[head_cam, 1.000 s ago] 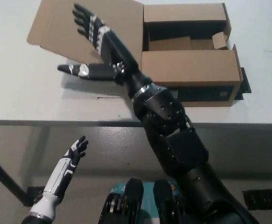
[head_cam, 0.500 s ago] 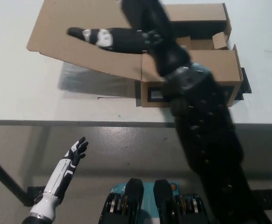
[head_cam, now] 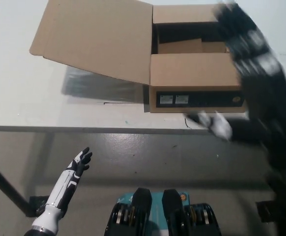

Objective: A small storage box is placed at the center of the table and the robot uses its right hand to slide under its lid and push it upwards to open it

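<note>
Right hand (head_cam: 241, 54) blurred, box lid (head_cam: 96, 37) open

A bare test room or lab, seen from just above a humanoid robot at work. The white table (head_cam: 30, 98) is plain and unfurnished, its top scuffed and marked, with a dark metal leg (head_cam: 3, 184) angling down to a grey, stained concrete-like floor (head_cam: 148, 157). On the table sits only a brown cardboard box (head_cam: 197, 83), lid (head_cam: 96, 37) thrown open, with printed labels on its dark front. Black tape or pads (head_cam: 257, 83) show at the box's right corner. No home furnishings, kitchenware or shop goods are in sight; everything visible looks functional and set up for a trial.
</note>
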You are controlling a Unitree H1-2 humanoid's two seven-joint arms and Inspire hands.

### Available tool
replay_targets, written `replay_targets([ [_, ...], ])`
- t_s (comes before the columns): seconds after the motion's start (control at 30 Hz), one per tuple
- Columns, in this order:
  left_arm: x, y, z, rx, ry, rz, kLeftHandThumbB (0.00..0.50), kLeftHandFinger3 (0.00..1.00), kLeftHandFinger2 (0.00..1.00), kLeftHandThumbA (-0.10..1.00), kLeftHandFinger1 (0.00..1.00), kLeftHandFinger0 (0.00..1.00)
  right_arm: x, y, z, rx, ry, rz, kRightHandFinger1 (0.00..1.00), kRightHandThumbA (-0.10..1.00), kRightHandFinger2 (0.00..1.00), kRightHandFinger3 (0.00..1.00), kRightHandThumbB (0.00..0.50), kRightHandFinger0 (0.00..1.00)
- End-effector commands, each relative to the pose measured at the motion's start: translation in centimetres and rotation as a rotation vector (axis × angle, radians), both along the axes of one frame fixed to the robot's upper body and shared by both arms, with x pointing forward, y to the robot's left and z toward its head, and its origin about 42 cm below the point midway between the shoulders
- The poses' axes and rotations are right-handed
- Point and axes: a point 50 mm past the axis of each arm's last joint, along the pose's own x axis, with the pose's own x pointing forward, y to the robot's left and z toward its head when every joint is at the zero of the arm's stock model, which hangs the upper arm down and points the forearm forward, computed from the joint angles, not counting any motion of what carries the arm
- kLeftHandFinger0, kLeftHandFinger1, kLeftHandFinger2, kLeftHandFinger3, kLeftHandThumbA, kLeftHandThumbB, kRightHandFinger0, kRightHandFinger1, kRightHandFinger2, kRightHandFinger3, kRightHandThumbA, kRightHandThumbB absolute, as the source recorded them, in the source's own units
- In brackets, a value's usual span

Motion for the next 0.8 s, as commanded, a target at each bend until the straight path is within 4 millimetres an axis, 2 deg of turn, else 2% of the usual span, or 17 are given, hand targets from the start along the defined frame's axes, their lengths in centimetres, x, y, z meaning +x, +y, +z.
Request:
replay_targets([
  [0.0,1.2,0.6,2.3,-0.040,-0.129,-0.038,0.500,1.00,1.00,1.00,1.00,1.00,-11.7,-4.8,1.1,-0.019,-0.241,-0.106,1.00,1.00,1.00,1.00,0.357,1.00],
  [0.07,1.2,0.7,2.4,-0.048,-0.136,-0.048,0.500,1.00,1.00,1.00,1.00,1.00,-11.5,-5.1,-0.7,0.015,-0.174,-0.130,1.00,1.00,1.00,1.00,0.378,1.00],
  [0.1,1.3,0.7,2.5,-0.050,-0.136,-0.049,0.500,1.00,1.00,1.00,1.00,1.00,-11.2,-5.1,-1.5,0.027,-0.145,-0.160,1.00,1.00,1.00,1.00,0.421,1.00],
  [0.13,1.3,0.7,2.5,-0.058,-0.135,-0.051,0.500,1.00,1.00,1.00,1.00,1.00,-10.5,-5.2,-3.3,0.046,-0.077,-0.196,1.00,1.00,1.00,1.00,0.431,1.00],
  [0.17,1.3,0.7,2.5,-0.061,-0.135,-0.050,0.500,1.00,1.00,1.00,1.00,1.00,-10.2,-5.5,-4.4,0.036,-0.032,-0.196,1.00,1.00,1.00,1.00,0.415,1.00],
  [0.2,1.2,0.5,2.4,-0.065,-0.133,-0.049,0.500,1.00,1.00,1.00,1.00,1.00,-9.8,-5.8,-5.5,0.037,0.011,-0.190,1.00,1.00,1.00,1.00,0.337,1.00],
  [0.27,0.8,0.4,2.2,-0.068,-0.130,-0.046,0.500,1.00,1.00,1.00,1.00,1.00,-9.0,-6.4,-7.9,0.049,0.093,-0.194,1.00,1.00,1.00,1.00,0.338,1.00],
  [0.3,0.7,0.4,2.1,-0.069,-0.129,-0.046,0.500,1.00,1.00,1.00,1.00,1.00,-8.7,-6.5,-8.5,0.048,0.107,-0.201,1.00,1.00,1.00,1.00,0.322,1.00],
  [0.37,0.6,0.4,2.1,-0.072,-0.127,-0.047,0.500,1.00,1.00,1.00,1.00,1.00,-7.2,-6.7,-11.4,0.056,0.216,-0.239,1.00,1.00,1.00,1.00,0.351,1.00],
  [0.4,0.4,0.4,2.0,-0.078,-0.125,-0.047,0.500,1.00,1.00,1.00,1.00,1.00,-6.7,-6.7,-12.5,0.061,0.268,-0.242,1.00,1.00,1.00,1.00,0.389,1.00],
  [0.47,0.4,0.4,2.0,-0.076,-0.124,-0.048,0.500,1.00,1.00,1.00,1.00,1.00,-5.6,-6.6,-14.3,0.090,0.318,-0.249,1.00,1.00,1.00,1.00,0.406,1.00],
  [0.6,0.0,0.1,1.7,-0.079,-0.117,-0.050,0.500,1.00,1.00,1.00,1.00,1.00,-4.3,-6.8,-17.4,0.091,0.405,-0.283,1.00,1.00,1.00,1.00,0.370,1.00],
  [0.7,-0.1,0.2,1.6,-0.076,-0.115,-0.048,0.500,1.00,1.00,1.00,1.00,1.00,-2.9,-6.9,-20.2,0.102,0.500,-0.269,1.00,1.00,1.00,1.00,0.289,1.00],
  [0.77,-0.3,0.2,1.6,-0.073,-0.115,-0.045,0.500,1.00,1.00,1.00,1.00,1.00,-2.5,-7.0,-21.4,0.086,0.536,-0.272,1.00,1.00,1.00,1.00,0.268,1.00],
])
